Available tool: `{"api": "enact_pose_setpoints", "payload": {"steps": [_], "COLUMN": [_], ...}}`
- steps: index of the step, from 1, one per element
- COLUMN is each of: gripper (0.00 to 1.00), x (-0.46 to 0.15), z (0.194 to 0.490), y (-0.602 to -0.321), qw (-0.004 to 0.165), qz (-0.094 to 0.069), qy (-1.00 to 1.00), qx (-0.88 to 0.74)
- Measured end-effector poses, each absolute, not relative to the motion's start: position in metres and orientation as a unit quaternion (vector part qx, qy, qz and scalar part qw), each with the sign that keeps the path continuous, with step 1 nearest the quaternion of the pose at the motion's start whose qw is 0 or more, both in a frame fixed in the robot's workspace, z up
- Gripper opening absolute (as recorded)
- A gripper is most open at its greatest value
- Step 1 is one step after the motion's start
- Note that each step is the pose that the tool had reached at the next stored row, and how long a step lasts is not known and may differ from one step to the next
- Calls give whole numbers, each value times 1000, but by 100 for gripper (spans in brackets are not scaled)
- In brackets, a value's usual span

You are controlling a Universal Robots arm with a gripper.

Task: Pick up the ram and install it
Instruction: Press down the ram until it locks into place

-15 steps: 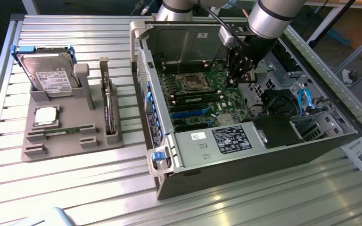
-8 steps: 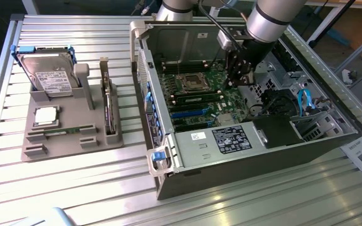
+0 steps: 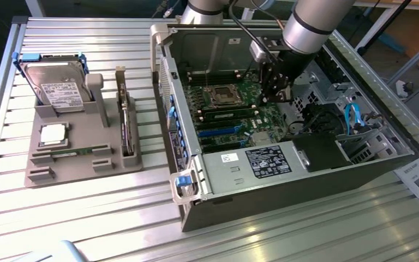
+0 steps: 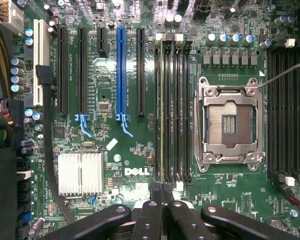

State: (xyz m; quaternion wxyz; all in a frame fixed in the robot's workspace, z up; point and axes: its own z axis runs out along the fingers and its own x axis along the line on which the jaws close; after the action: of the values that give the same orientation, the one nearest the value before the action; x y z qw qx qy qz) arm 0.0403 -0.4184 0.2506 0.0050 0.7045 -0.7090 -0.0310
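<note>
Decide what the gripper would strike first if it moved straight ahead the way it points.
Most likely the memory slots beside the empty processor socket: the shut gripper points at the motherboard there. How near it is cannot be told.

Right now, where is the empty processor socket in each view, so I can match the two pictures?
Exterior view: the processor socket sits on the motherboard in the open case, to the exterior view's left of the tool.
Wrist view: the processor socket lies between two banks of memory slots.
Shared landmark: the blue expansion slot.
</note>
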Motion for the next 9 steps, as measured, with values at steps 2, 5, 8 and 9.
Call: {"api": "enact_pose_setpoints", "payload": {"steps": [2,5,8,9], "gripper": [10,10,10,10], "x": [40,40,38,38], "z": [251,250,247,246], "y": [-418,-418,-417,-415], "qw": [5,5,5,4], "qz": [-31,-31,-30,-30], "qy": [-709,-709,-709,-709], "qx": [705,704,705,705]}}
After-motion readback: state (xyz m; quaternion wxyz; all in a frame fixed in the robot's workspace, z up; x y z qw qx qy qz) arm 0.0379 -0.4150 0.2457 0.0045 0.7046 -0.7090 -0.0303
